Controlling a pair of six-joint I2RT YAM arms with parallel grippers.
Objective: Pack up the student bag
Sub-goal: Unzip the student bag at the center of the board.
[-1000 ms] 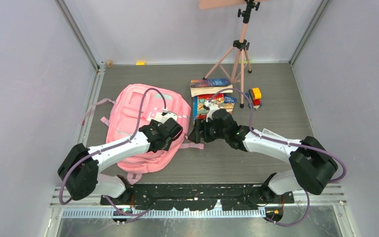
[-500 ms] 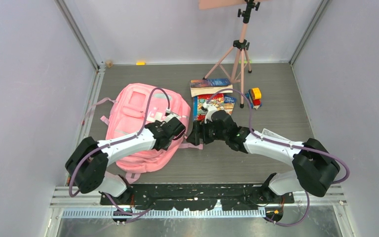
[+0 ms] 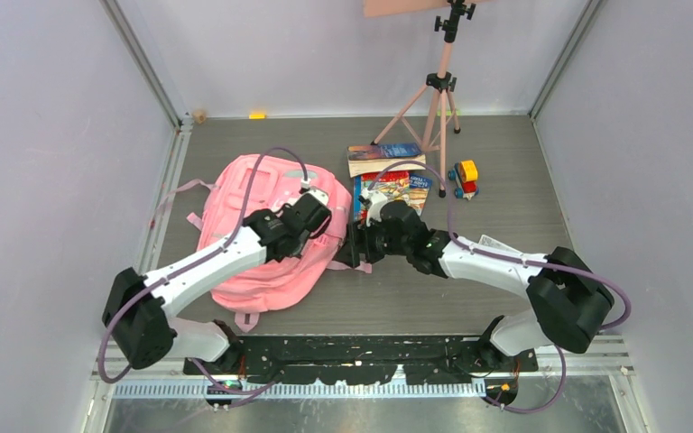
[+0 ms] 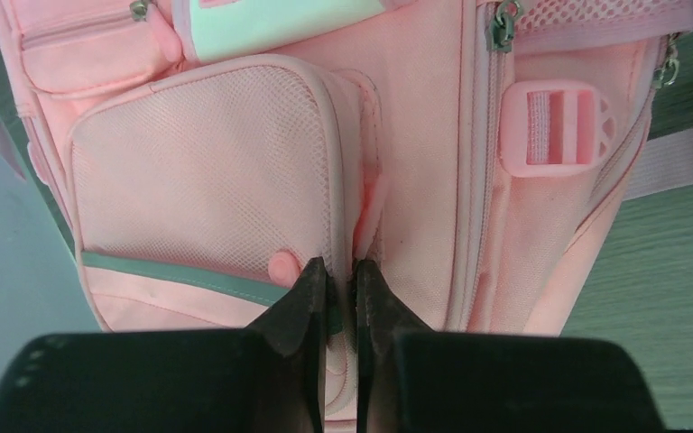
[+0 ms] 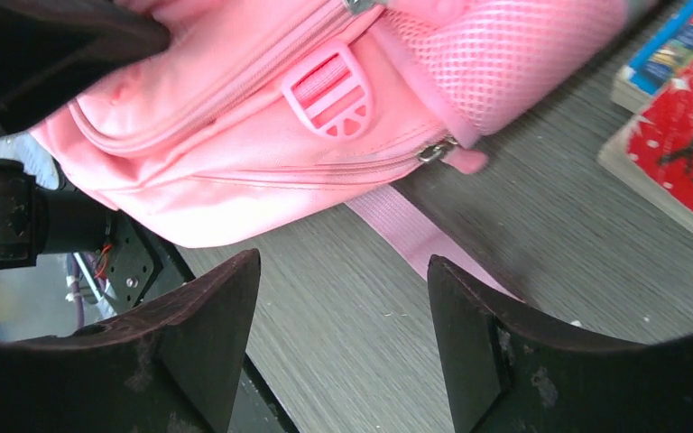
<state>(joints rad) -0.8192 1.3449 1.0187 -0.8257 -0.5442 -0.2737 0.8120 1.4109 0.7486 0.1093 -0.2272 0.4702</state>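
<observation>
A pink backpack (image 3: 221,203) lies flat at about 9 o'clock on the grey tabletop (image 3: 505,207), its zips seemingly closed. The left claw (image 4: 340,271) is pinched narrow on a fold of its front fabric. The right claw (image 5: 343,271) gapes wide and empty, just beside the bag's 3 o'clock edge. Books (image 3: 388,180) and a toy car (image 3: 463,177) lie outside at 2 o'clock, so packing seems barely begun.
</observation>
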